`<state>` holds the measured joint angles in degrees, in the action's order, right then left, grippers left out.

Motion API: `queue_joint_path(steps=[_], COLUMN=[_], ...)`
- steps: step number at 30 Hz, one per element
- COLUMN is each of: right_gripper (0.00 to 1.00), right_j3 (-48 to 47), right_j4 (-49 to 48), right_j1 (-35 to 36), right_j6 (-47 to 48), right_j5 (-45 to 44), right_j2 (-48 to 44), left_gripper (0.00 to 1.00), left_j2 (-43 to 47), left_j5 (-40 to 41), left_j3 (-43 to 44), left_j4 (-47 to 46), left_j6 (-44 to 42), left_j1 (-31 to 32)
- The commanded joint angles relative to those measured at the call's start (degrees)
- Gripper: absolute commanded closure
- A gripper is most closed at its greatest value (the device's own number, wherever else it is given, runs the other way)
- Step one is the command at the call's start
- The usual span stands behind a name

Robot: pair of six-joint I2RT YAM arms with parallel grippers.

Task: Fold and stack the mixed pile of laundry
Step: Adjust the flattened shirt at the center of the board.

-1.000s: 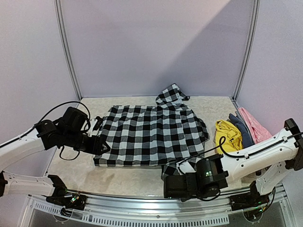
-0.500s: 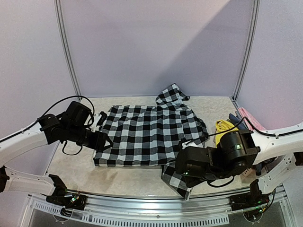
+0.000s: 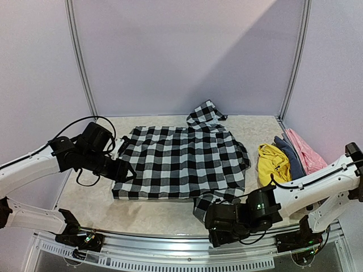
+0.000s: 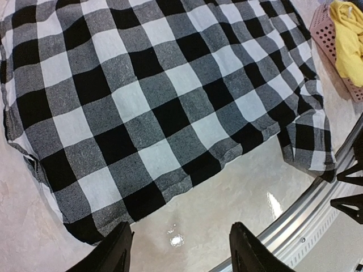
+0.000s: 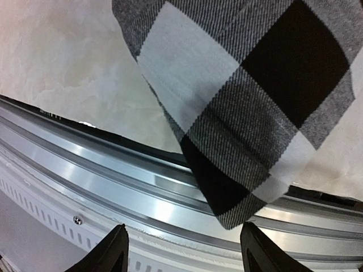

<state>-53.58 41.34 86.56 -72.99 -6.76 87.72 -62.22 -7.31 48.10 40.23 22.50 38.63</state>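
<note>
The shirt [image 3: 181, 161] lies spread across the middle of the table [image 3: 142, 215], one corner [image 5: 227, 187] reaching over the near rail [image 5: 113, 187]. The other garments [image 3: 283, 158] lie heaped to its right, one draped over a basket [image 4: 329, 34].

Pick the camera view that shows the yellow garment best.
Top external. It shows the whole yellow garment bunched at the right side of the table, beside the blue-grey garment. The left wrist view catches only part of it, at its top right corner, over the salmon basket. The right wrist view does not show it.
</note>
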Motion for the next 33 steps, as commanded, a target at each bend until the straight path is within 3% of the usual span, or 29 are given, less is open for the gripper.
queue_joint_path(steps=[1,12,20,27,33], right_gripper=[0.33,0.49,0.77,1.0,1.0], right_j3=[2.01,-0.85,-4.93,-13.45,-22.13], right_j4=[-6.11,0.11,6.67,12.49,16.72], right_j1=[-0.35,-0.6,-0.7,-1.15,-2.17], right_j6=[-3.75,-6.4,-6.69,-0.79,10.13], right_j5=[1.74,-0.79,-4.61,-7.5,-4.06], right_j2=[4.24,7.9,10.09,9.98,6.92], left_gripper=[0.4,0.4,0.41,0.41,0.41], left_j2=[1.22,4.62,5.57,4.78,4.58], left_j5=[-0.78,-0.45,-0.09,-0.42,-0.07], left_j3=[-0.2,-1.53,-2.36,-2.33,-2.26], left_j4=[1.45,3.1,2.51,2.01,2.15], left_j6=[-0.91,-0.49,-0.26,-0.7,-0.63], left_j1=[1.09,1.09,1.09,1.05,1.09])
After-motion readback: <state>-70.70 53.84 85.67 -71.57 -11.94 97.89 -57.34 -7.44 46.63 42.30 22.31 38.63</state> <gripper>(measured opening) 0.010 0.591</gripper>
